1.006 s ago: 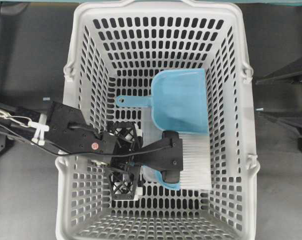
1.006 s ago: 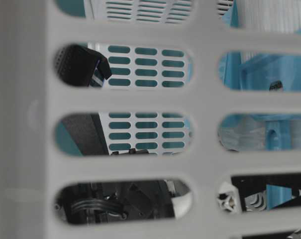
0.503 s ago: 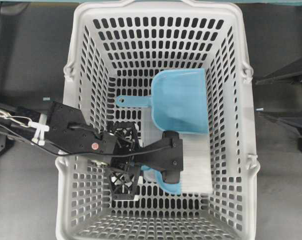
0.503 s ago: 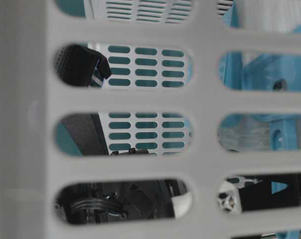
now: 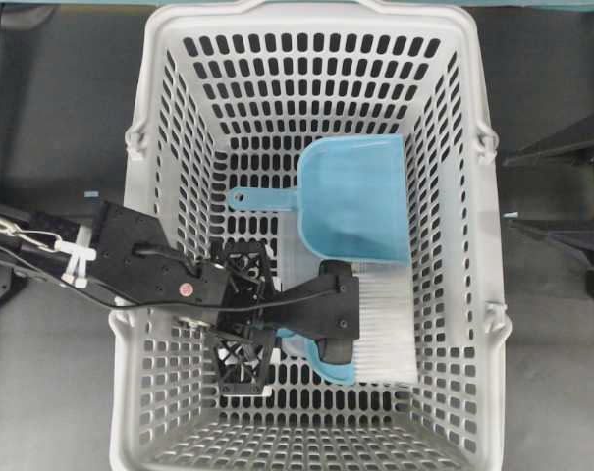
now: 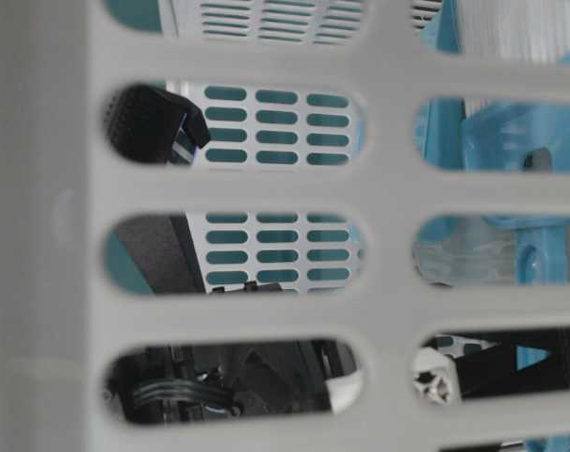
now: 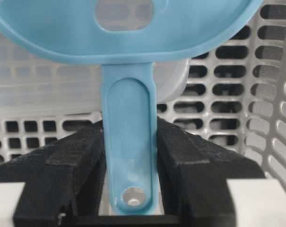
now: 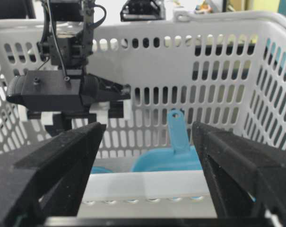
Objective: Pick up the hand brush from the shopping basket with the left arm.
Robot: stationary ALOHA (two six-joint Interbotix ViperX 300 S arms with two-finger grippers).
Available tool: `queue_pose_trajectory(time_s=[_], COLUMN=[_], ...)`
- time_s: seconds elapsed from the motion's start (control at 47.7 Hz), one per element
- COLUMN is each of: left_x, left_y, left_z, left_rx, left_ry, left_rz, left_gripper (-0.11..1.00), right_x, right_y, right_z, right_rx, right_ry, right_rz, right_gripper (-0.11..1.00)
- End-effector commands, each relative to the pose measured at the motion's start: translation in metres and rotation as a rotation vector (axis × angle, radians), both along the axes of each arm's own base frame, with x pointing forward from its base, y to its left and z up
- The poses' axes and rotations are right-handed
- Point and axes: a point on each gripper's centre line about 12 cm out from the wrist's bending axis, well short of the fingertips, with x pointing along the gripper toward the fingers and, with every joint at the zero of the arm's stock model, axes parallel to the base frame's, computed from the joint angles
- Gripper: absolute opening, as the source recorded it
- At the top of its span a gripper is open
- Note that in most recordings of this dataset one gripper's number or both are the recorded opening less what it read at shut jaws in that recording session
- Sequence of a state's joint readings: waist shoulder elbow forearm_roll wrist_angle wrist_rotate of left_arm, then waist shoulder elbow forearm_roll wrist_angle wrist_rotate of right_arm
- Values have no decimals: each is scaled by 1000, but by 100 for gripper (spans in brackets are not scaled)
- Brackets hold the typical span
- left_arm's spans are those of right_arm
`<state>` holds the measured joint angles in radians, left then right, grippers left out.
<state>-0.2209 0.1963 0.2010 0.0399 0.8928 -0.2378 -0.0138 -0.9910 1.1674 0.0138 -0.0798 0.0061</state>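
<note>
The light-blue hand brush (image 5: 328, 365) lies inside the grey shopping basket (image 5: 493, 245), its white bristles (image 5: 385, 324) pointing right. My left gripper (image 5: 267, 322) reaches over the basket's left rim and is shut on the brush's thin handle (image 7: 130, 137). Both black fingers (image 7: 76, 161) press the handle's sides just above its hole. Part of the brush head is hidden under the left wrist camera housing (image 5: 331, 309). I cannot tell whether the brush is off the floor. My right gripper (image 5: 508, 191) stands open outside the basket's right wall with nothing between its fingers (image 8: 53, 161).
A light-blue dustpan (image 5: 355, 196) lies flat just beyond the brush, its handle (image 5: 262, 199) pointing left. The basket's slotted walls (image 6: 266, 188) close in on all sides. Dark table (image 5: 51, 118) surrounds the basket.
The left gripper's jaws have closed from wide open onto the brush handle. The brush has shifted slightly. The right arm has not moved.
</note>
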Motion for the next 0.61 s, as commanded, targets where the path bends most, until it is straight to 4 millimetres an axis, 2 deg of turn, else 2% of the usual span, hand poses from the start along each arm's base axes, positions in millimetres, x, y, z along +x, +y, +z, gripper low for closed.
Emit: queue_pose_trajectory(time_s=[0.0, 0.126, 0.189, 0.587], left_x=[1, 2, 3, 1], left_y=[-1, -1, 0, 0], left_z=[8, 10, 20, 113], left_rx=[-1, -2, -8, -31], left_ry=[-25, -29, -56, -277], left_rz=[-3, -5, -2, -56], left_gripper=[28, 28, 28, 28], right_x=[1, 1, 1, 1], right_y=[0, 0, 0, 0], right_z=[3, 3, 3, 3], right_rx=[4, 3, 4, 6], right_ry=[-12, -12, -12, -12], right_rz=[-2, -2, -2, -3], right_gripper=[74, 74, 74, 74])
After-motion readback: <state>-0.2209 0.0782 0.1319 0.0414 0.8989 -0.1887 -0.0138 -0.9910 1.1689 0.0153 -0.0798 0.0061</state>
